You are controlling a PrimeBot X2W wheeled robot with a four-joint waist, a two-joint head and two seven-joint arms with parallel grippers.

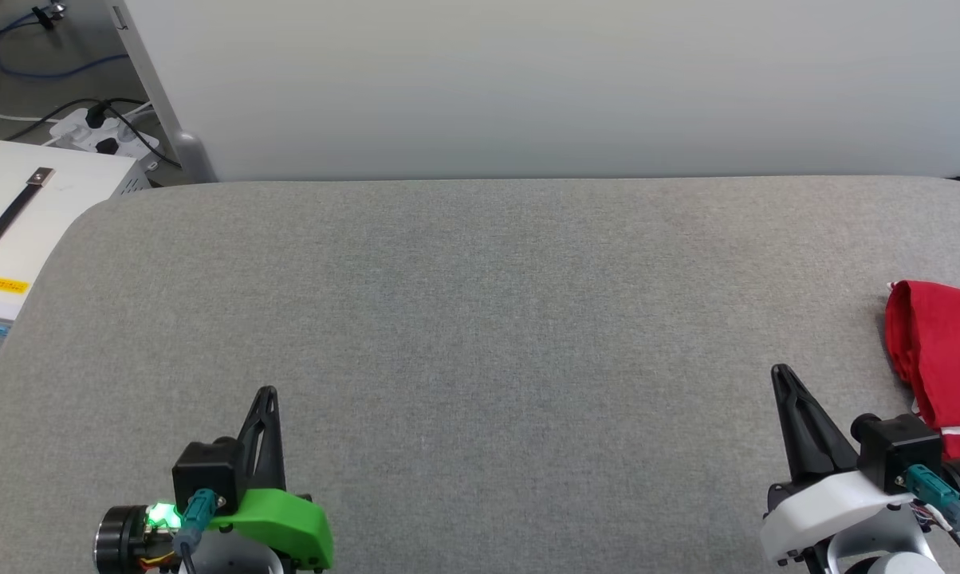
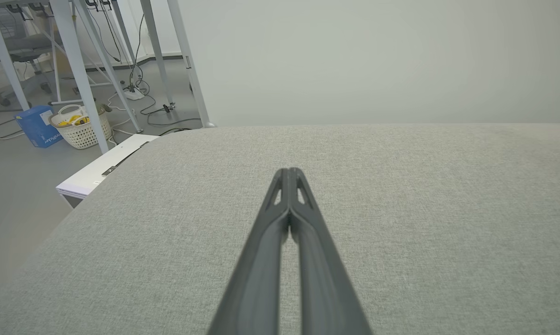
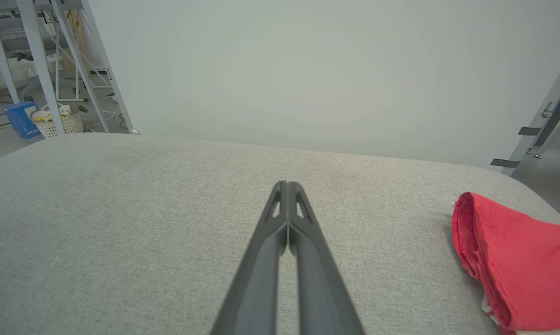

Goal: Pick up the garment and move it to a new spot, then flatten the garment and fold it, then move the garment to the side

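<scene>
Garment (image 1: 938, 359) folded at right edge of frame, likely set aside; left tool (image 1: 266, 393), right tool (image 1: 781, 372) clenched, empty.

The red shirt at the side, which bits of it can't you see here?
1. Head view: the garment runs off the right edge, so its far side is cut off.
2. Right wrist view: it runs off the right and bottom edges.
3. Any print: hidden by its folds, if there is one.

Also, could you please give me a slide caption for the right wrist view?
Right gripper, shut and empty, points across the grey fabric table; the folded red garment lies near its right edge.
</scene>
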